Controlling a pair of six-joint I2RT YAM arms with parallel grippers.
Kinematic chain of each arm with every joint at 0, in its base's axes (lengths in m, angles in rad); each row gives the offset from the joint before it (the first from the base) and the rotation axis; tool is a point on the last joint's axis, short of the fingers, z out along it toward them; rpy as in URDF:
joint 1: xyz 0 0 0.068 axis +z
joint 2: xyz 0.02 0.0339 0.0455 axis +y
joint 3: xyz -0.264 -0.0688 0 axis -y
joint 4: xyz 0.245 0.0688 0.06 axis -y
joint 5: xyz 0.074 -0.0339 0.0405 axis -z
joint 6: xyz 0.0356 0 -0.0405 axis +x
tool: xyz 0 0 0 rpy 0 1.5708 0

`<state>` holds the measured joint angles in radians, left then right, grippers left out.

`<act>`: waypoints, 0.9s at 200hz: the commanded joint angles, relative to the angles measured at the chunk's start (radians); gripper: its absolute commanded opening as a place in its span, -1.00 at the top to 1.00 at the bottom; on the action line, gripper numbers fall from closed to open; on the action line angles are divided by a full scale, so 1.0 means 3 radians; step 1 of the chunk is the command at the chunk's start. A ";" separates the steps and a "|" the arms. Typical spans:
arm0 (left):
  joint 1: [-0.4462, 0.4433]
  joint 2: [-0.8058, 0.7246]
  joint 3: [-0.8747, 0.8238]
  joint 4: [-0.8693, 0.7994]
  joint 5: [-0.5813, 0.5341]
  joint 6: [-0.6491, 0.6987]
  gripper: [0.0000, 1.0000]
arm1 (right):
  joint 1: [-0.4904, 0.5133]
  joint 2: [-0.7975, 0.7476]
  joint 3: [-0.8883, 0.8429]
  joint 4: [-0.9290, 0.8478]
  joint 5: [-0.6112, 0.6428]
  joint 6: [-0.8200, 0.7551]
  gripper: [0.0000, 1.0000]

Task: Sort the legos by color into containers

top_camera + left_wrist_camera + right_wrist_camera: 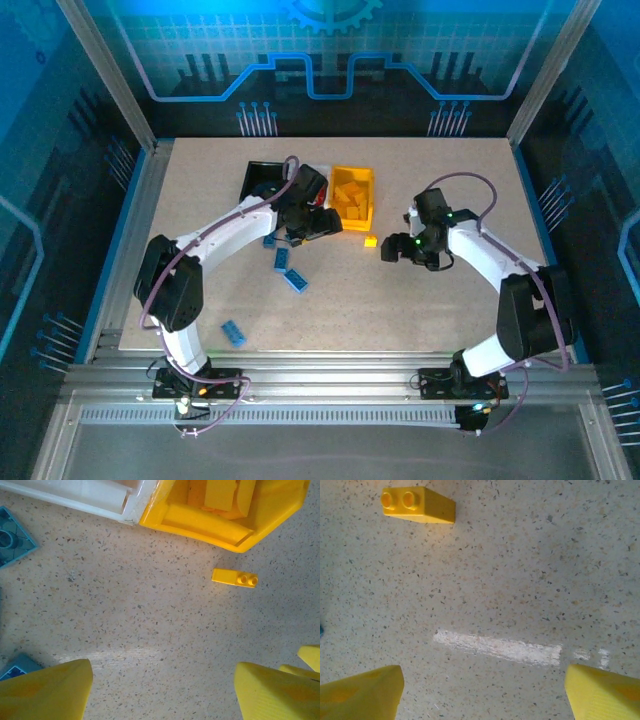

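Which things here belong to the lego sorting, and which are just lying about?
Job: yellow bin, white bin, black bin, loose yellow brick, blue bricks.
Just there: pale scuff mark, aluminium frame rails.

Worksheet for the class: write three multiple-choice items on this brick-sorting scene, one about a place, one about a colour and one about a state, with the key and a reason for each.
1. Where is the yellow brick?
A. on top of a blue brick
B. on the table, just outside the yellow bin
C. between an end effector's fingers

2. What colour are the loose bricks on the table's left half?
A. blue
B. red
C. green

3. How does the right end effector stand?
A. shut on a brick
B. shut, empty
C. open, empty

Key: 1 B, it lies on bare tabletop beside the bin's corner; 2 A, the top view shows them blue; 3 C, its fingers stand wide apart over bare table.
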<state>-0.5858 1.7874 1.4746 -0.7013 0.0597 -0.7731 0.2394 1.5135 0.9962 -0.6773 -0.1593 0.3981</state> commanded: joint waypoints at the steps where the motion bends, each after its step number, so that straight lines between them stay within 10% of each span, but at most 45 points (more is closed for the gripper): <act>1: -0.0016 -0.0191 0.0003 -0.0054 0.0054 -0.0054 -0.53 | -0.0010 0.0158 0.0139 0.0087 0.0099 -0.0030 -0.70; 180: 0.0133 -0.0931 -0.0963 -0.0029 0.0087 -0.0122 -0.59 | 0.0463 0.1482 0.1237 0.0060 0.0589 -0.0130 -0.49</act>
<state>-0.5663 1.5570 1.2213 -0.7010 0.0620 -0.7883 0.3618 1.9156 1.3151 -0.6327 -0.0265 0.3756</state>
